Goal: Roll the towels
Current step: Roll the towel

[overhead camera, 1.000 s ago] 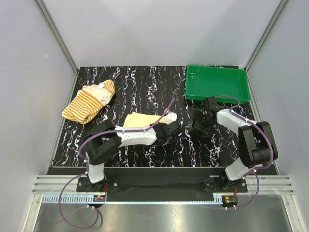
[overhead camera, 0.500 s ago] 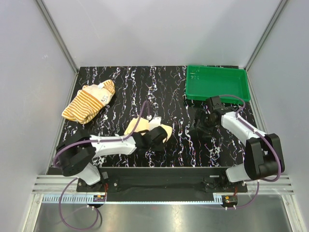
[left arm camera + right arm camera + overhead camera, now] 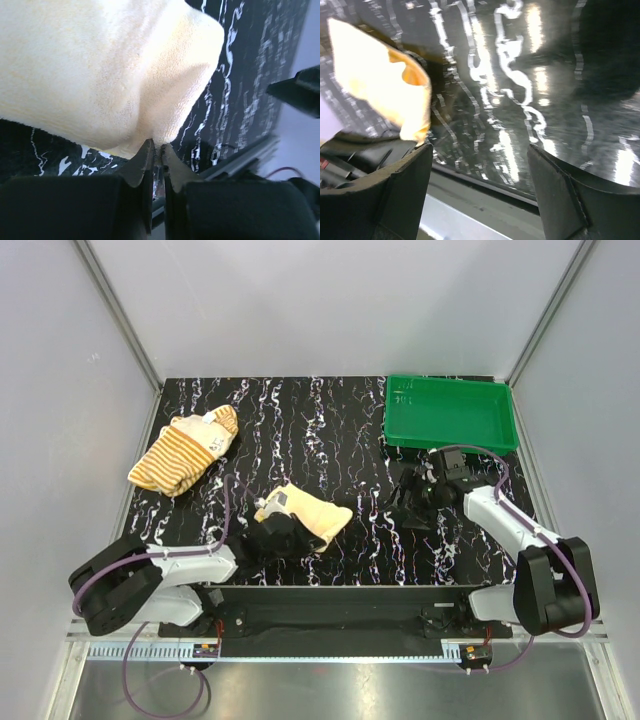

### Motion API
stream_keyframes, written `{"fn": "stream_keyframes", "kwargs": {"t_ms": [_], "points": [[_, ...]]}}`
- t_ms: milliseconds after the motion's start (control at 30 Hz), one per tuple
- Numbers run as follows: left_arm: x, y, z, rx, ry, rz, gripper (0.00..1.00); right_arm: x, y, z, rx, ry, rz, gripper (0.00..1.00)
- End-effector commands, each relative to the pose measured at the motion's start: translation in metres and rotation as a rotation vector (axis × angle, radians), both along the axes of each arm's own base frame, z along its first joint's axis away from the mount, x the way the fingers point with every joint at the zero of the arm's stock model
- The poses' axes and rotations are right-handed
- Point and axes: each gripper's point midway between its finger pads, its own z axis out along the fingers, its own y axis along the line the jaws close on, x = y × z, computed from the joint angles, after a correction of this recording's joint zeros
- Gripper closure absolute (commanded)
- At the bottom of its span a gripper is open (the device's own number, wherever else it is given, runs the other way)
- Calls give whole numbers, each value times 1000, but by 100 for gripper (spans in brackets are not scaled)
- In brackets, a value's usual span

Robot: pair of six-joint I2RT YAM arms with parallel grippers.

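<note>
Top external view: left gripper (image 3: 272, 532) pinches the yellow towel (image 3: 310, 517) at lower centre of frame. Right gripper (image 3: 410, 505) gapes empty right of centre. Striped towel (image 3: 182, 453) lies upper left.

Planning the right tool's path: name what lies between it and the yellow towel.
Top view: only bare tabletop separates the right tool from the yellow towel.
</note>
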Motion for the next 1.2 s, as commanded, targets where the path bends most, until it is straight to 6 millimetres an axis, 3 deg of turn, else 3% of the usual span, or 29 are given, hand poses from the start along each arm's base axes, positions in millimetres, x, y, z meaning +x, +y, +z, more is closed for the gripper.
{"fn": "stream_keyframes", "kwargs": {"t_ms": [0, 133, 300, 333, 633, 767, 933, 1167], "points": [[5, -8, 28, -251, 28, 41, 100, 7, 26, 23, 130, -82, 42, 18], [3, 1, 24, -340, 81, 78, 100, 3, 57, 25, 157, -107, 114, 20], [0, 15, 9, -381, 169, 148, 100, -3, 101, 11, 203, -117, 187, 22], [1, 15, 13, -419, 182, 164, 100, -5, 103, 5, 205, -107, 186, 23], [-1, 34, -11, -419, 330, 264, 100, -9, 133, -19, 174, -122, 266, 32], [-2, 34, -24, -390, 400, 256, 100, -13, 144, -30, 147, -122, 297, 32], [-1, 29, -25, -408, 421, 223, 100, -9, 150, -44, 117, -110, 311, 32], [0, 27, -31, -363, 429, 203, 100, -3, 167, -44, 117, -128, 354, 32]]}}
